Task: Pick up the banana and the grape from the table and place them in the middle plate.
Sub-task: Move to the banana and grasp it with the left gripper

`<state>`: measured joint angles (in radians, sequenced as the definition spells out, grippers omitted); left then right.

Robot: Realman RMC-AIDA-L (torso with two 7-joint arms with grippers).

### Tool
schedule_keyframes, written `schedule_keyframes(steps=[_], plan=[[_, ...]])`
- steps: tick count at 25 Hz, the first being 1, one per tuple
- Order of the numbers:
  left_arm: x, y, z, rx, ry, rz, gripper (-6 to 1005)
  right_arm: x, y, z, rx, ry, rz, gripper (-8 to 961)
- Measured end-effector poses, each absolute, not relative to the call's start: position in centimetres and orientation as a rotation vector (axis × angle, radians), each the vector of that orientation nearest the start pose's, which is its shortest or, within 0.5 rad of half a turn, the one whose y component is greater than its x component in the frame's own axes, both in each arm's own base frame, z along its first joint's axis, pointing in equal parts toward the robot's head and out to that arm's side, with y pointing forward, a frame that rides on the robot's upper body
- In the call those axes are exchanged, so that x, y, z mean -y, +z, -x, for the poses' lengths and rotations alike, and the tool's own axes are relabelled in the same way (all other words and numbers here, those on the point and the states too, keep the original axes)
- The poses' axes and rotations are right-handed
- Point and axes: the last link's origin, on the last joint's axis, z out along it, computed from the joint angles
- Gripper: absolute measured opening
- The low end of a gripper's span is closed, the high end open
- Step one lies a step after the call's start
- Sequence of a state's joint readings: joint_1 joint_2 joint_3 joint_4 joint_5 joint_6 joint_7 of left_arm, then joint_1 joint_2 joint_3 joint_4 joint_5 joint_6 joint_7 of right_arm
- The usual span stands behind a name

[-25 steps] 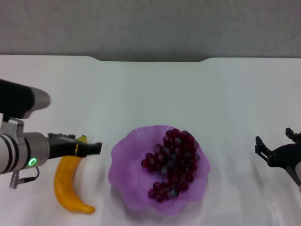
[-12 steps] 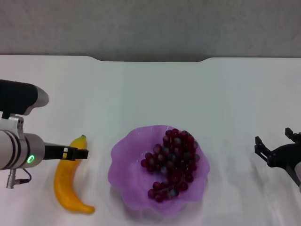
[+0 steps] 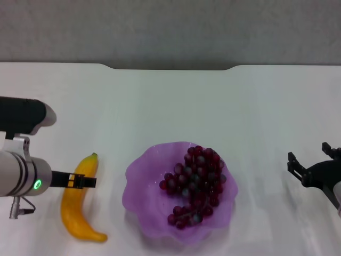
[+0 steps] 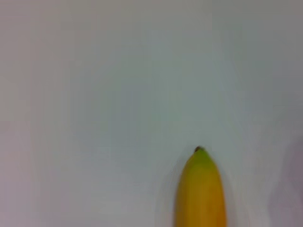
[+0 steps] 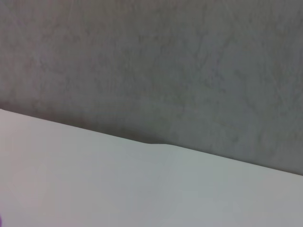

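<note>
The banana [image 3: 79, 209] lies on the white table [image 3: 160, 106] at the front left, stem end pointing away from me; its green-tipped end also shows in the left wrist view [image 4: 200, 189]. My left gripper [image 3: 81, 181] reaches across the banana's upper half from the left, just above it. The grape bunch [image 3: 194, 185] lies inside the purple scalloped plate [image 3: 139, 184] at the front centre. My right gripper [image 3: 311, 166] hovers open and empty at the far right, well away from the plate.
The table's far edge with its shallow notch [image 3: 170, 68] meets a grey wall [image 3: 170, 26]; both also show in the right wrist view [image 5: 156, 143]. Bare tabletop lies behind the plate and between the plate and the right gripper.
My left gripper has drawn back to the left, from near the plate's left rim to over the banana. The banana, grapes, plate and right arm have not moved.
</note>
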<state>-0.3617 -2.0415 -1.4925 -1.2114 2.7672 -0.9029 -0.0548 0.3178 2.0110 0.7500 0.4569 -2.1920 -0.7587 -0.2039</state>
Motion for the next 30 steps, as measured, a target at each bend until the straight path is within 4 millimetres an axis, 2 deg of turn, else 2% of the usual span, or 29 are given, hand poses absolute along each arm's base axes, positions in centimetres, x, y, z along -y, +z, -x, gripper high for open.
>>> schedule_keyframes(steps=[14, 25, 30], plan=[[-35.4, -3.3, 28.3, 1.336, 0.26, 1.913, 848, -31.5, -5.4, -34.5, -0.6, 0.327, 1.796, 894], [-35.2, -3.7, 28.4, 1.311, 0.257, 1.926, 823, -31.6, -5.4, -34.4, -0.6, 0.329, 1.796, 894], [-35.2, -3.8, 28.9, 1.312, 0.27, 1.915, 614, -31.6, -5.4, -34.4, -0.601, 0.33, 1.796, 894]])
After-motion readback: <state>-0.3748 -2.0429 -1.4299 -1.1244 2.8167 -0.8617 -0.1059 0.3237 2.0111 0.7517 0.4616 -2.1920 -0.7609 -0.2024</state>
